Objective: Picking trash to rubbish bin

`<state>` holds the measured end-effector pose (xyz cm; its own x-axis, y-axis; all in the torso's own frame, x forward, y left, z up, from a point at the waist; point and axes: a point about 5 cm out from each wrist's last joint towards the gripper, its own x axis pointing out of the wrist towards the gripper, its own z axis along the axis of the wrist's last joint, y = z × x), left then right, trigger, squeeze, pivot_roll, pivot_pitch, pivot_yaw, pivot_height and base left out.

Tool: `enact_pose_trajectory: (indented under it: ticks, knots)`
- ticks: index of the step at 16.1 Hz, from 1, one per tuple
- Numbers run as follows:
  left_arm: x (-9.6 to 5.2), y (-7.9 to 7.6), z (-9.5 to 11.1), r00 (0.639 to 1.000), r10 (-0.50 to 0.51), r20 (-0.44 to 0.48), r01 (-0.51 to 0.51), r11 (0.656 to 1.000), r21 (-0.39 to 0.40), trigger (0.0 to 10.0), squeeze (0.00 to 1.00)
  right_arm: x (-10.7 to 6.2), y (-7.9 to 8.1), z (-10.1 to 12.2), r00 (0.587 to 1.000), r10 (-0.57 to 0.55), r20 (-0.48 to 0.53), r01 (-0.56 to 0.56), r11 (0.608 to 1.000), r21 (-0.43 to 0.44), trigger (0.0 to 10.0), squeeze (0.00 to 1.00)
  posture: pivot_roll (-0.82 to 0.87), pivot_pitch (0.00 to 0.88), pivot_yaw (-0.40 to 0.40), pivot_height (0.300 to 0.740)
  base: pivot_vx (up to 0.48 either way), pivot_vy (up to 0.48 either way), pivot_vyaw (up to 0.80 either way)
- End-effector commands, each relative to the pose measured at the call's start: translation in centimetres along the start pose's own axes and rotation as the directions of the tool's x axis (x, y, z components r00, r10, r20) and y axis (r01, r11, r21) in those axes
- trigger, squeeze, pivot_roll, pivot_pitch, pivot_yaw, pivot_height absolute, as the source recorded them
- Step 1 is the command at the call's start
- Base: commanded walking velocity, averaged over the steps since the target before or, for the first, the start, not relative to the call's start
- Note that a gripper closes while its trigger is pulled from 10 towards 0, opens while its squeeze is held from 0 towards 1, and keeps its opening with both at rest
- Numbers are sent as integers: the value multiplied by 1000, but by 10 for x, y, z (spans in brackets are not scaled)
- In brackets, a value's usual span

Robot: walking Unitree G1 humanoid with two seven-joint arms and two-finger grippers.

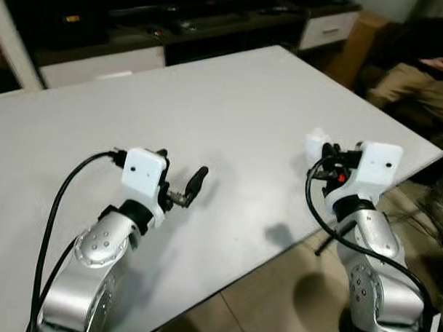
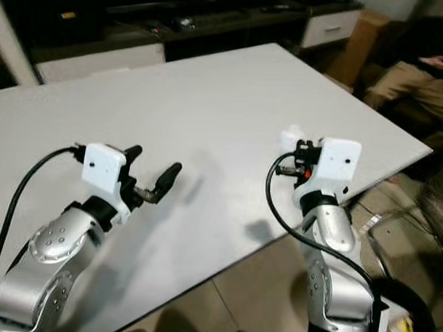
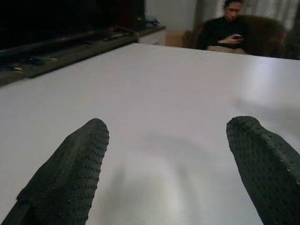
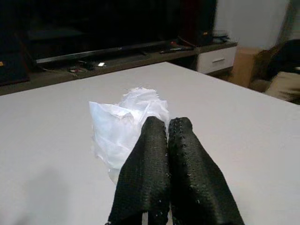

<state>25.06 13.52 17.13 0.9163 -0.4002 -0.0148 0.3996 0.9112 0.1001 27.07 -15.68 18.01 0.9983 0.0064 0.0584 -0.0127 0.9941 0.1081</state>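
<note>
A crumpled white plastic wrapper (image 4: 123, 121) is the trash. My right gripper (image 4: 167, 125) is shut, and a fold of the wrapper is pinched at its tips. It hovers near the right edge of the white table (image 1: 231, 101), with the wrapper (image 1: 315, 143) poking out ahead of the right gripper (image 1: 328, 154). My left gripper (image 1: 180, 169) is open over the table's front left part, with nothing between its fingers (image 3: 77, 164). Bare tabletop lies under it.
A person (image 1: 417, 78) sits in a chair off the table's far right corner. A low dark TV cabinet (image 1: 139, 28) with white drawers runs behind the table, beside a cardboard box (image 1: 357, 43). Tiled floor (image 1: 275, 299) lies below the table's near right edge.
</note>
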Motion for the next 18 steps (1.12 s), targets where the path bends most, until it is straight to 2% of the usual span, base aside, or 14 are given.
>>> enact_pose_trajectory:
  ticks: [1,7,15,18]
  knots:
    - [1,-3,-7,999,-18,-28,17,1000,-26,10000,0,-5,-6,4,1000,-27,7,27,1000,-14,10000,0,-49,83,-47,740,0,0,-800]
    - [1,1,-9,1000,10,-23,-11,1000,-29,10000,0,-8,-7,1,999,-45,-26,44,998,-37,10000,0,-59,85,-57,740,0,0,-800]
    - [-1,-5,-11,1000,-13,-24,12,1000,-9,10000,0,-10,-7,0,997,-47,-67,42,996,-76,10000,0,-73,102,-73,740,0,0,-800]
    - [-1,-6,-11,1000,-18,-24,17,1000,-6,10000,0,-12,-5,0,996,-44,-80,38,997,-72,10000,0,-76,107,-74,740,0,-282,-800]
